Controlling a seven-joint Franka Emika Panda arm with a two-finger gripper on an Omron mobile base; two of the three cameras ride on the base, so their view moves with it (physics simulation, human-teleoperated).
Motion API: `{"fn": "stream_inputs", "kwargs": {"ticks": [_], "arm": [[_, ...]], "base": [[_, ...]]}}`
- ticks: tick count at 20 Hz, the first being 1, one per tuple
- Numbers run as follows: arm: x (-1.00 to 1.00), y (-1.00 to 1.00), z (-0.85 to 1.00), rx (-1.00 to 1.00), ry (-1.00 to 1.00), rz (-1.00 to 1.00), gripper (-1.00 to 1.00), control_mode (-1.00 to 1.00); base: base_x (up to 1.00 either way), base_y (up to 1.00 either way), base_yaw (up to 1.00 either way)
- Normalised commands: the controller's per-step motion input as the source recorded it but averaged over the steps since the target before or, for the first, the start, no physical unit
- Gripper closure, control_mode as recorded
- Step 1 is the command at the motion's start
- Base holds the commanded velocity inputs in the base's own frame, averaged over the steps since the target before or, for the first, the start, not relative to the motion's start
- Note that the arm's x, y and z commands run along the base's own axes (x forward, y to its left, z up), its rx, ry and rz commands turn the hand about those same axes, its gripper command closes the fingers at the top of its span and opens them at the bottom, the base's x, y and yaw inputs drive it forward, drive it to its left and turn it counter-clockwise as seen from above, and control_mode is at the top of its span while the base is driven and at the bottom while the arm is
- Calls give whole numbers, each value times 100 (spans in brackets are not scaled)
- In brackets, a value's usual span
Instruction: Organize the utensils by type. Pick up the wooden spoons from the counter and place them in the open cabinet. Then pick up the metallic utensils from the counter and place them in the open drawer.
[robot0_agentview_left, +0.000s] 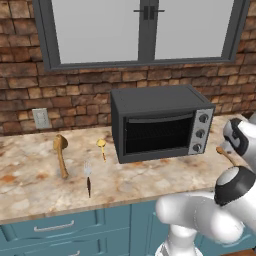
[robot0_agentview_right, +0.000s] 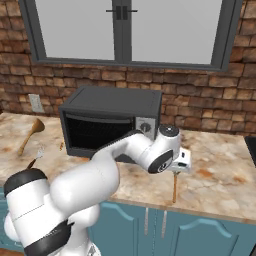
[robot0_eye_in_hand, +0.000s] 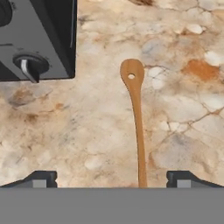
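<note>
My gripper (robot0_eye_in_hand: 111, 181) hangs open over the counter (robot0_eye_in_hand: 78, 127), its fingertips (robot0_eye_in_hand: 41, 178) spread wide. One wooden spoon (robot0_eye_in_hand: 135, 109), with a small hole in its bowl, lies between them, its handle running down into the gap. From the right base, this wooden spoon (robot0_agentview_right: 174, 187) sticks out below the hand (robot0_agentview_right: 180, 161). A second wooden spoon (robot0_agentview_left: 61, 155) lies at the left of the counter (robot0_agentview_left: 30, 185). Beside it rest the metallic utensils: a small gold spoon (robot0_agentview_left: 102, 148) and a silver-headed piece with a dark handle (robot0_agentview_left: 88, 177).
A dark grey toaster oven (robot0_agentview_left: 160, 122) stands mid-counter against the brick wall; its knob corner (robot0_eye_in_hand: 30, 68) is close to the spoon's bowl. Shut teal drawer fronts (robot0_agentview_left: 55, 227) run below the counter. A wall outlet (robot0_agentview_left: 41, 118) sits at the left.
</note>
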Motion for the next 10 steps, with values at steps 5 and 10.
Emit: {"fn": "stream_inputs", "kwargs": {"ticks": [5, 10], "arm": [[0, -45, -32, 0, 0, 0, -100, -100], [0, -14, -37, 0, 1, 0, -100, -100]], "base": [[0, 0, 0], [0, 0, 0]]}}
